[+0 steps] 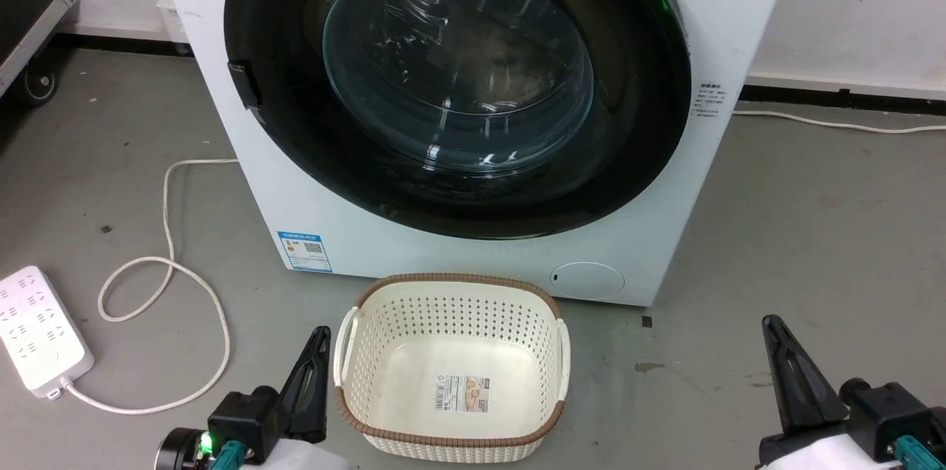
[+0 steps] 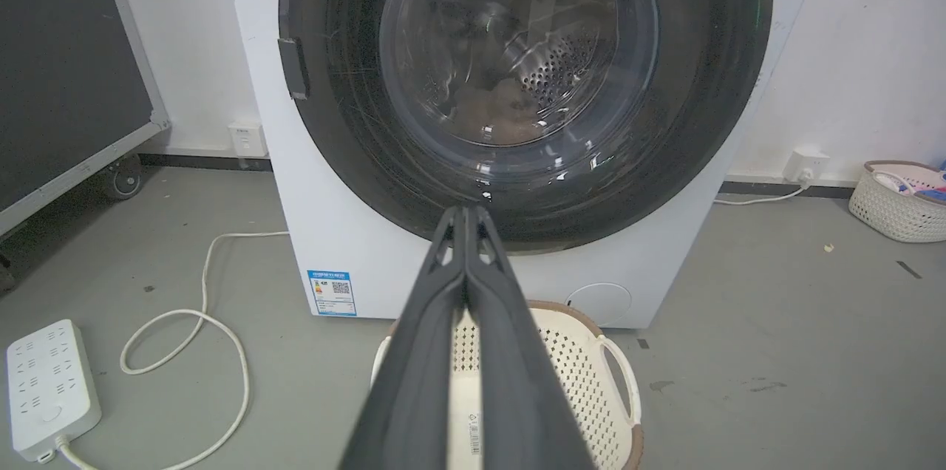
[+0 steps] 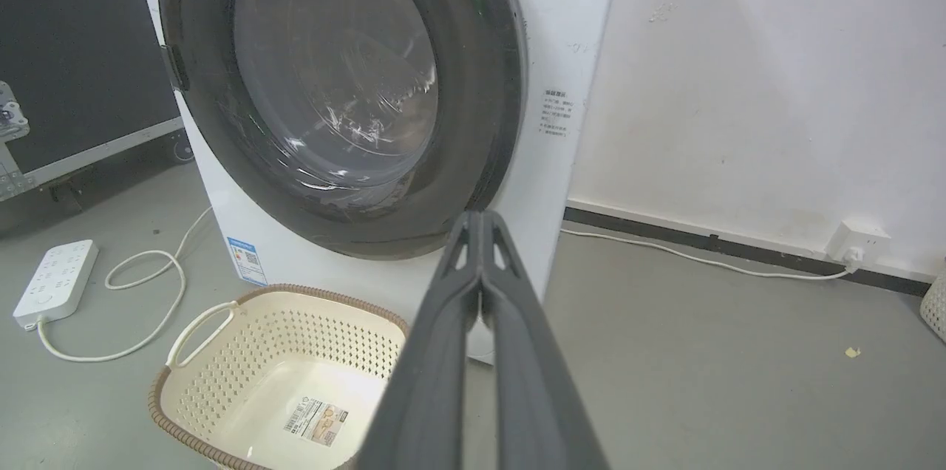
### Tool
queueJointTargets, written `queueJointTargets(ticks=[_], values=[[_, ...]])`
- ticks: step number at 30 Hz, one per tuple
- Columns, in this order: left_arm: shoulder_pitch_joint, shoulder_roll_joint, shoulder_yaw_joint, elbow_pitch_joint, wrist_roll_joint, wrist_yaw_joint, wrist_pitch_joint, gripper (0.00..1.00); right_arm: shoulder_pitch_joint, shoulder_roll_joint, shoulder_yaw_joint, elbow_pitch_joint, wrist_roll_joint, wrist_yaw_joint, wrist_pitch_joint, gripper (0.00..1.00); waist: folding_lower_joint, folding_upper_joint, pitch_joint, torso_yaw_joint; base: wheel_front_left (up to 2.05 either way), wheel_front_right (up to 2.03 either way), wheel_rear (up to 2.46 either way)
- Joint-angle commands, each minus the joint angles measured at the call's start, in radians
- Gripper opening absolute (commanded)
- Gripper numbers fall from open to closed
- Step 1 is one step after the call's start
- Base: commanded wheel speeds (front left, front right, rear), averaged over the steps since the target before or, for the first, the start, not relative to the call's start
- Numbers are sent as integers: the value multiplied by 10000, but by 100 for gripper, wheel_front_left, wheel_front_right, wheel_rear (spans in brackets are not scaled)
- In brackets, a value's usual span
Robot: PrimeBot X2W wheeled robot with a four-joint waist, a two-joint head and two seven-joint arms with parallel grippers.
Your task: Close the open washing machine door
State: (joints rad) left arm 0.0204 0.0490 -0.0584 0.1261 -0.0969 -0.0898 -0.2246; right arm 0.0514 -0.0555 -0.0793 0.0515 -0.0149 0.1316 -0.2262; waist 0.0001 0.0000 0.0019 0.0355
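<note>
Door slightly ajar at the washer front, both grippers pressed together and low, touching nothing.

In the head view the door (image 1: 458, 63) takes up 12 o'clock, its black rim standing slightly off the white washer (image 1: 480, 263) on the left, with a small dark tab (image 1: 244, 83) on its edge at 9 o'clock. The cream basket (image 1: 458, 279) sits on the floor at 6 o'clock, just in front of the washer. The left gripper (image 1: 321, 337) is at 7 o'clock beside the basket's handle, and the right gripper (image 1: 771, 324) is at 5 o'clock, well apart from the basket. Each wrist view shows its own fingers tight together, tips meeting, aimed toward the door's lower rim. A power strip (image 1: 37, 329) lies at 8 o'clock, with its cord (image 1: 170, 263) looping toward the washer.
</note>
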Motion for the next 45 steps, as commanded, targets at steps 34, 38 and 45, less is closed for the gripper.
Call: queueJointTargets(ticks=[34,38,45], values=[[-81,6,190,-424,361,305,711,0,-202,21,261,-197,59,-4,717,0,-1,0,-6,-109,0,0,0],[-89,6,217,-479,402,345,813,0,-223,23,296,-218,65,-4,820,0,-1,0,-7,-126,0,0,0],[-99,7,248,-546,450,392,936,0,-248,26,339,-244,72,-5,943,0,-1,0,-8,-145,0,0,0]])
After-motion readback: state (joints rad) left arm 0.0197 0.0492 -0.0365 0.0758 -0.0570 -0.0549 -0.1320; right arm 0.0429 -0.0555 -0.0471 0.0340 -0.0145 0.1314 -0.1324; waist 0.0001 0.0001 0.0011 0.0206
